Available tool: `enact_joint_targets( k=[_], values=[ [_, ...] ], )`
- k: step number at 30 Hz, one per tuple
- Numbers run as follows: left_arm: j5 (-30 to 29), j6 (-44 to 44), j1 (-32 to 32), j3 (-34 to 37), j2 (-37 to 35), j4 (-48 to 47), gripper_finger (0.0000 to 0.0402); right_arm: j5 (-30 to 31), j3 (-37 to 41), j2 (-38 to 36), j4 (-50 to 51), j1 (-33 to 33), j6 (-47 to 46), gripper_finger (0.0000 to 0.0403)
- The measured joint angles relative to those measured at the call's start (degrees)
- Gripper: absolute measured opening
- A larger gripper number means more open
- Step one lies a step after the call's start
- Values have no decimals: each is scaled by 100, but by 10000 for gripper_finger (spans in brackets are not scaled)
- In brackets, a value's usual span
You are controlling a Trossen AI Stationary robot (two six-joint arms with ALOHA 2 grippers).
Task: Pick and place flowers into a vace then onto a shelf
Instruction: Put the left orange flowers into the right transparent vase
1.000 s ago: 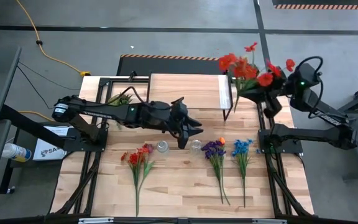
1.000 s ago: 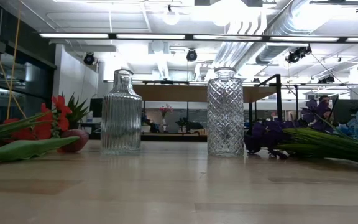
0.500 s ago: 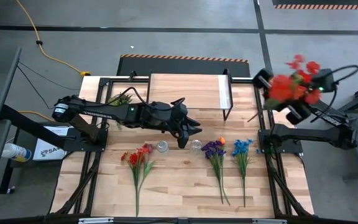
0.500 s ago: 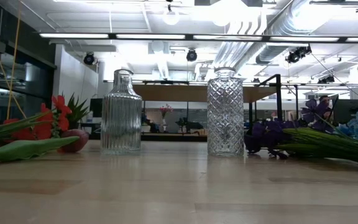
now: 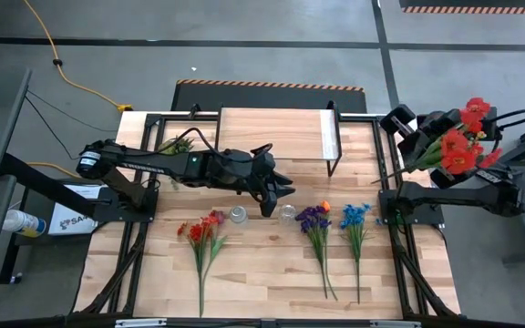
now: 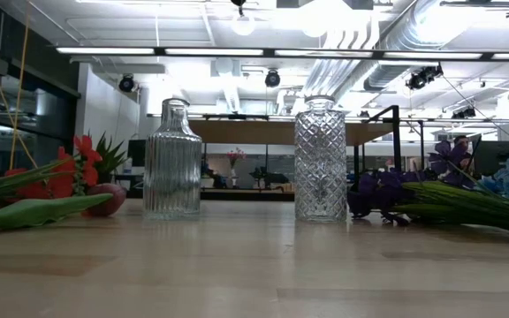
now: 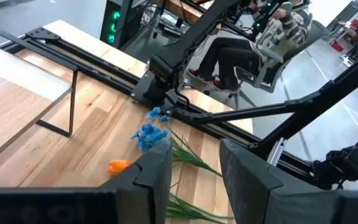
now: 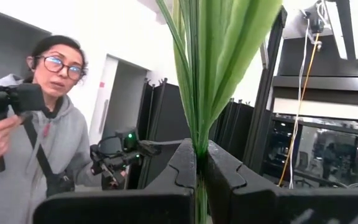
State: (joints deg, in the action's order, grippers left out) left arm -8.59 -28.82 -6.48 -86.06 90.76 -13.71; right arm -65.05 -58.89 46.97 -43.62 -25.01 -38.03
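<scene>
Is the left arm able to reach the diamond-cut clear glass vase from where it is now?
Probably yes. The left gripper hovers open just behind the diamond-cut clear glass vase, holding nothing, and nothing stands between them.

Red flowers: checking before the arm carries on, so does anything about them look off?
No. The right gripper, shut on the red flowers, holds them past the table's right edge, away from both vases, which stand empty.
</scene>
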Motion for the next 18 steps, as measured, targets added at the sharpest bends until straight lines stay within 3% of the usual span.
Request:
enact_joint_targets(
  k=[10,18],
  values=[
    [-12,0,0,0,2,-138,166,37,0,167,136,6,56,4],
    [-10,-288,11,0,-46,-1516,166,170,2,439,1453,6,794,4]
  ],
)
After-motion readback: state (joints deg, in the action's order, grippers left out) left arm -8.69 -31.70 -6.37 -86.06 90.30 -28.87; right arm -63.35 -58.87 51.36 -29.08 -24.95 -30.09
